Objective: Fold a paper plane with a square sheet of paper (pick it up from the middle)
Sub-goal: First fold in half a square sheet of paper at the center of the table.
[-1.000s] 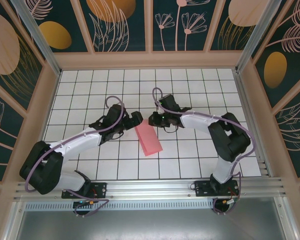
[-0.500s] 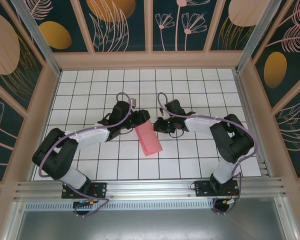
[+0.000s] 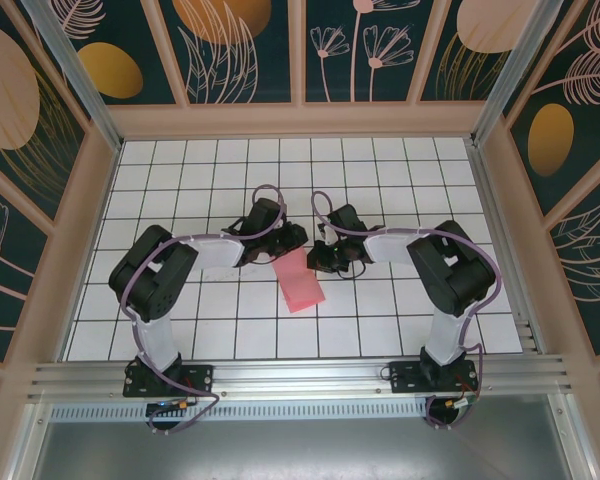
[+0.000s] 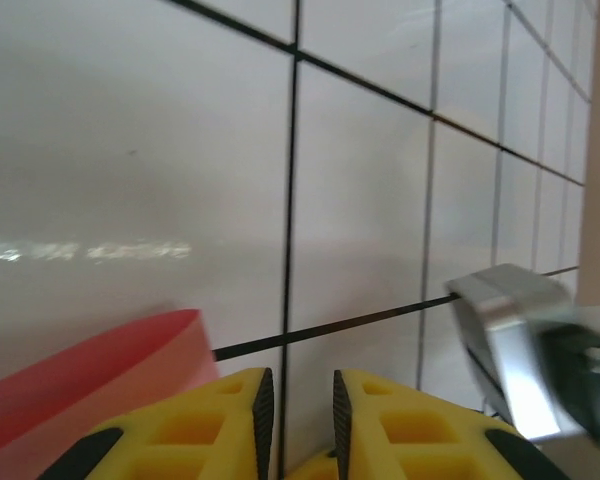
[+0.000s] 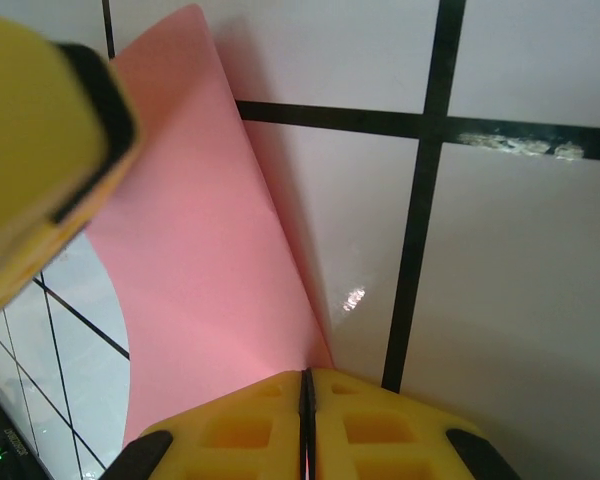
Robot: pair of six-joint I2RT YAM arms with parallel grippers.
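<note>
At mid-table, right pincer (image 5: pixel 305 378) clamps pink paper (image 5: pixel 200 250); left pincer (image 4: pixel 302 378) narrowly parted.

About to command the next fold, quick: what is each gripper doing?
Left gripper: narrow gap between fingers, beside the pink sheet; grip cannot be told.
Right gripper: closed on the pink sheet.

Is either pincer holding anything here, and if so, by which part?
The right pincer is shut on the pink sheet of paper, pinching its edge. The left pincer stands slightly open beside it, holding nothing.
</note>
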